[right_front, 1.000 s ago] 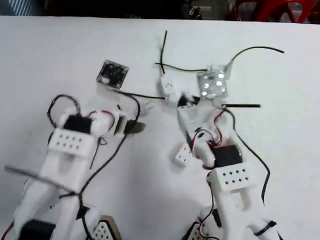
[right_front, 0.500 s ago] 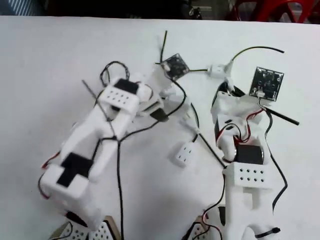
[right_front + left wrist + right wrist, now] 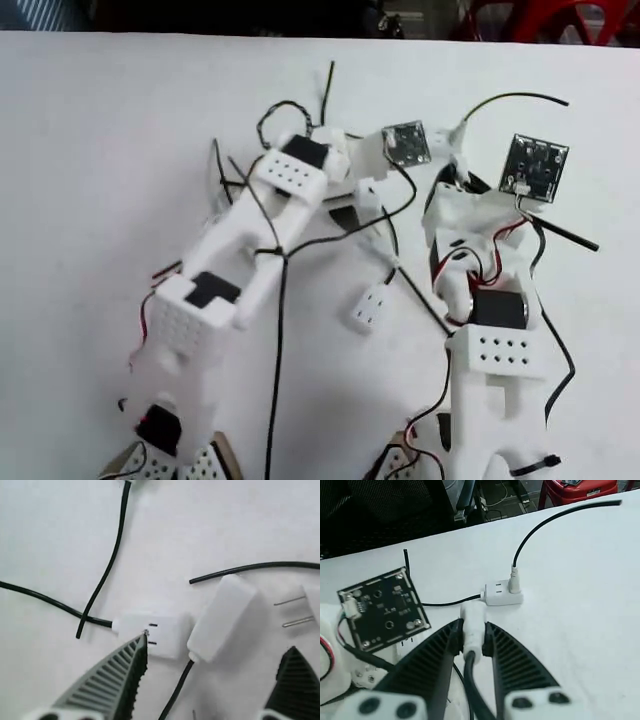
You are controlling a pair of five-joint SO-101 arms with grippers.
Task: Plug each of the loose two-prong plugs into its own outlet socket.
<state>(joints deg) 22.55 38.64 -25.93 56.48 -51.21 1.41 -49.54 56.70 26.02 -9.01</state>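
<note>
Swinging farther across the white table [image 3: 100,120] since half a second ago, my left pincer [image 3: 218,644] is now hanging over a tangle of cords, while my right arm is keeping its earlier place. My left pincer is standing wide apart, gripping nothing. At the tip of its ribbed grey finger [image 3: 120,680] a white rectangular socket block [image 3: 165,635] with two slots and a black cord is lying. Between the fingers, just beside that block, a white oblong plug body [image 3: 222,612] is resting, and two bare metal prongs [image 3: 290,600] are showing near the other finger. My right pincer [image 3: 472,626] is clamping a white plastic plug [image 3: 472,614] on a black cord. Just ahead of it a second white socket block [image 3: 497,597] is sitting with a corded plug [image 3: 514,584] already in it.
</note>
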